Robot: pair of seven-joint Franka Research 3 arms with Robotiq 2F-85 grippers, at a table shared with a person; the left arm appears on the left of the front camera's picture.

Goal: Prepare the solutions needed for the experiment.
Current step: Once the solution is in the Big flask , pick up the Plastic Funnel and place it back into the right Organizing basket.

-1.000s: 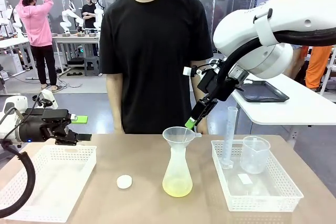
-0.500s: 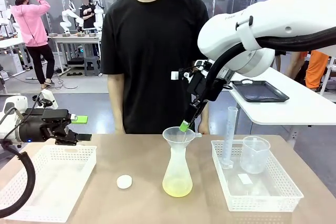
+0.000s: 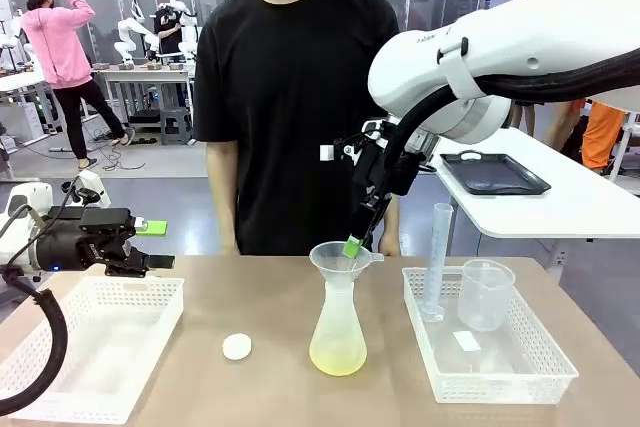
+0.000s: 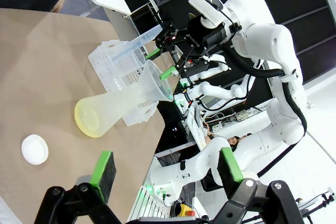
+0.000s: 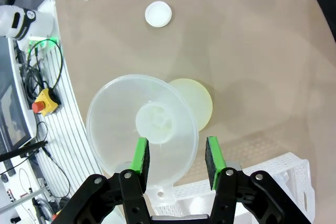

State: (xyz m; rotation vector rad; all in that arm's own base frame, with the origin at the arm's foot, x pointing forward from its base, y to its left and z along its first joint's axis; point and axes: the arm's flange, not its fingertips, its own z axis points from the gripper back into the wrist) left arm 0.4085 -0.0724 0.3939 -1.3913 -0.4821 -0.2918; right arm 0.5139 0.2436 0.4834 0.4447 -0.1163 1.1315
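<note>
A frosted conical flask (image 3: pixel 338 327) stands mid-table with pale yellow-green solution (image 3: pixel 338 356) in its wide base and a clear funnel (image 3: pixel 340 259) in its neck. My right gripper (image 3: pixel 352 245) hangs open just above the funnel's far-right rim. In the right wrist view the gripper (image 5: pixel 177 156) has its green pads on either side of the funnel's (image 5: pixel 142 121) near rim, with the yellow base (image 5: pixel 199 103) below. My left gripper (image 3: pixel 158 245) is open and empty above the left basket. The left wrist view has the left gripper (image 4: pixel 165 167), the flask (image 4: pixel 113 111) and the right gripper (image 4: pixel 165 59).
A small white disc (image 3: pixel 237 347) lies left of the flask. A white basket (image 3: pixel 100 347) sits at the left. The right basket (image 3: pixel 500 372) holds a graduated cylinder (image 3: pixel 437 262) and a beaker (image 3: pixel 485 294). A person (image 3: pixel 295 97) stands at the far edge.
My right gripper has swung left and down, from up right of the flask to just over the funnel's rim. The left arm, the flask and the person have not moved.
</note>
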